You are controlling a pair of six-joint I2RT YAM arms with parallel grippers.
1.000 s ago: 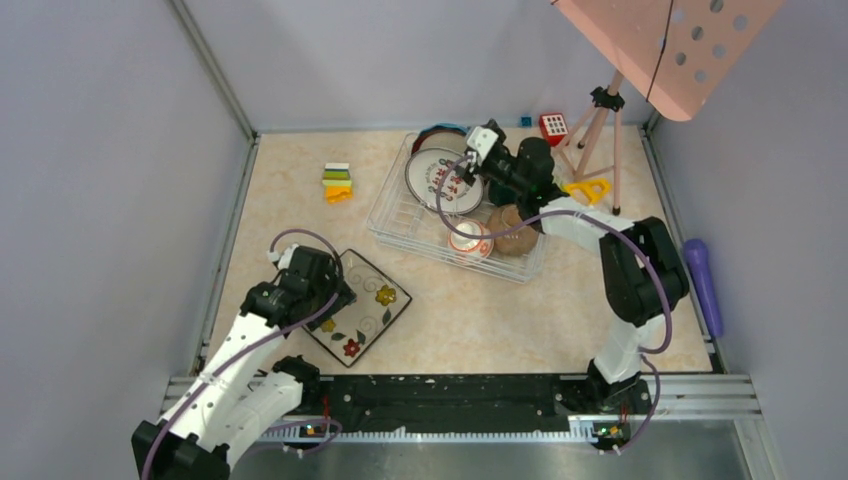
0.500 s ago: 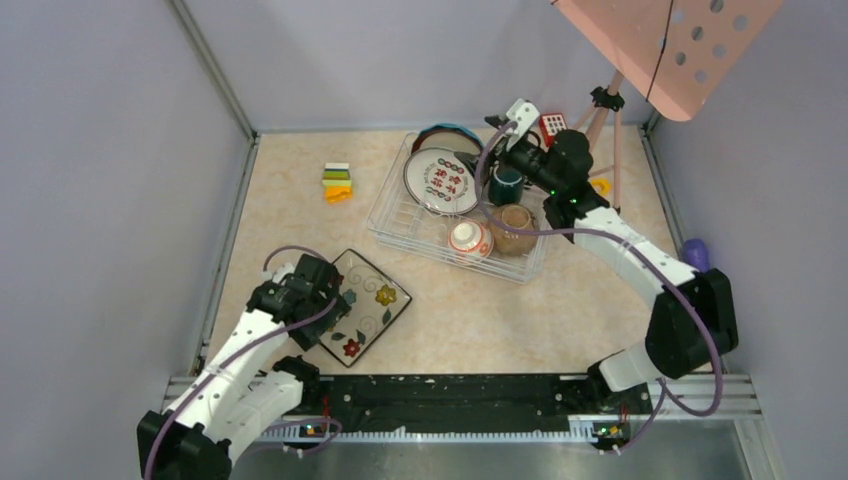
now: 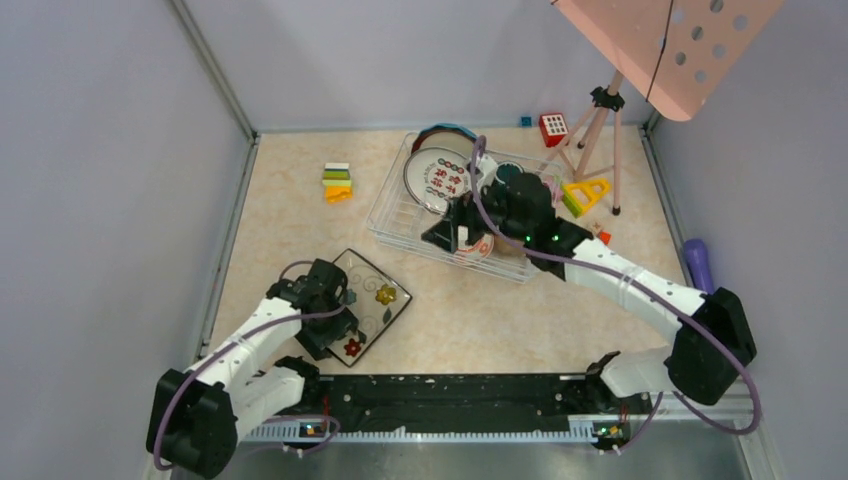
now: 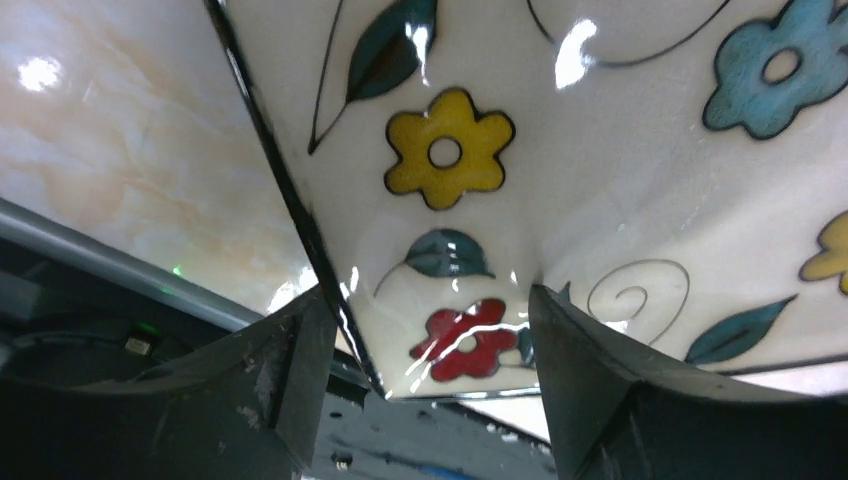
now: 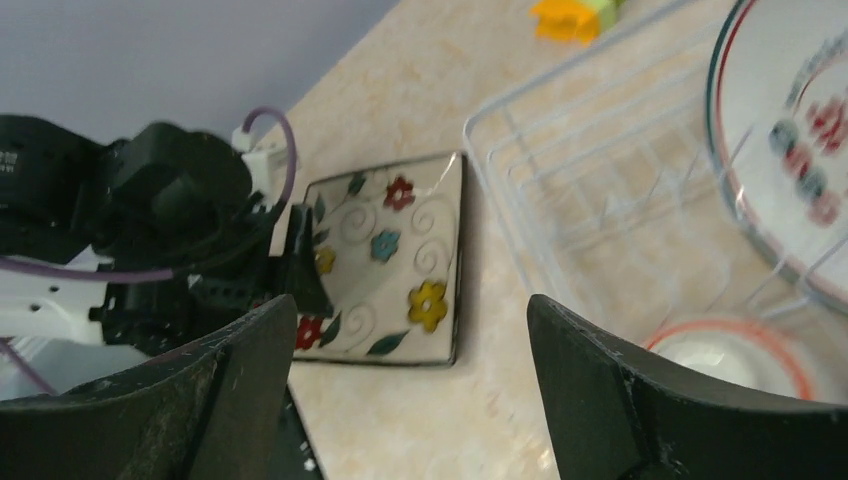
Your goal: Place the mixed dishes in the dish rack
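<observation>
The square floral plate (image 3: 378, 300) lies flat on the table at the near left. My left gripper (image 3: 340, 335) is open and straddles its near corner (image 4: 460, 350), with one finger (image 4: 290, 370) off the edge and the other over the plate. My right gripper (image 3: 452, 238) hangs open and empty over the near side of the dish rack (image 3: 392, 222). The rack holds the white red-marked plate (image 3: 438, 178), a blue-rimmed plate (image 3: 447, 131) behind it, the red-white bowl (image 3: 472, 247) and the teal mug (image 3: 507, 172). The right wrist view shows the floral plate (image 5: 385, 265), the rack wires (image 5: 560, 190) and the bowl (image 5: 730, 360).
Stacked toy blocks (image 3: 337, 182) lie left of the rack. A red block (image 3: 553, 125), a yellow triangle (image 3: 585, 192) and the pink stand's tripod (image 3: 600, 110) are at the back right. A purple cylinder (image 3: 697, 265) lies by the right wall. The arms' base rail (image 3: 450, 392) runs along the near edge.
My right gripper has swung from the rack's far side to its near side, and the teal mug now shows in the rack. The left gripper has slid to the floral plate's near corner.
</observation>
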